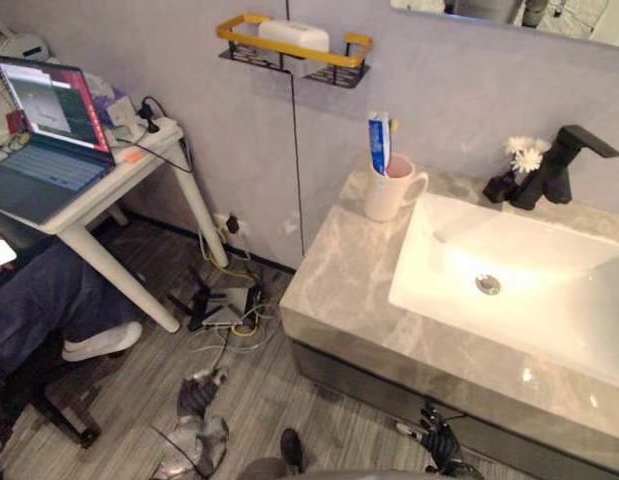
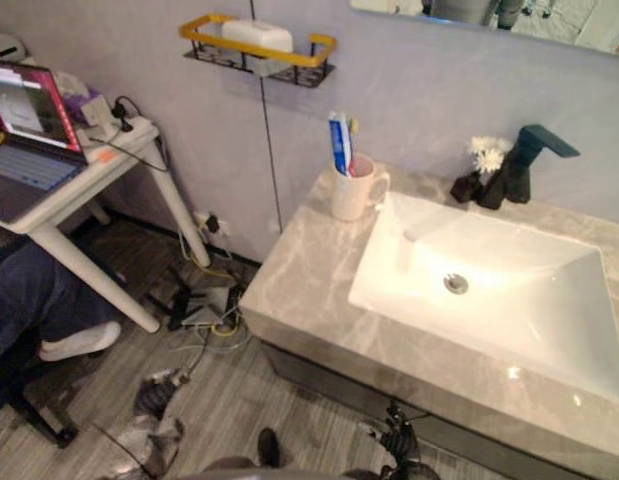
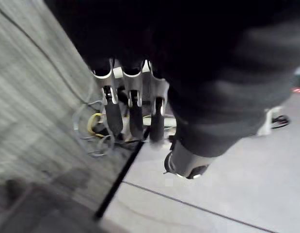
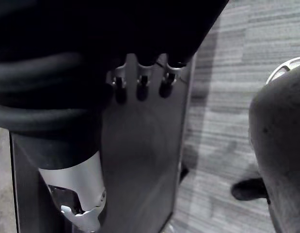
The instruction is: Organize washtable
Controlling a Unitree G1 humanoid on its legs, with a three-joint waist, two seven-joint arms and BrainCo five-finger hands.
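"What gets cut off?"

"The mirror (image 1: 509, 14) at the top edge, the laptop (image 1: 49, 110) and a seated person's leg (image 1: 39, 300) at the left, the sink (image 1: 549, 250) at the right."

"Anything hidden?"

"The toothpaste tube (image 1: 378, 140) has its lower end down inside the mug (image 1: 389, 192). The right hand (image 1: 439, 440) runs off the bottom edge. The floor (image 3: 33, 97) in the left wrist view is blurred."

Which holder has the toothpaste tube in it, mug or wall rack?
The cream mug on the counter, left of the basin: the tube stands upright in it. The yellow-railed wall rack holds a white box.
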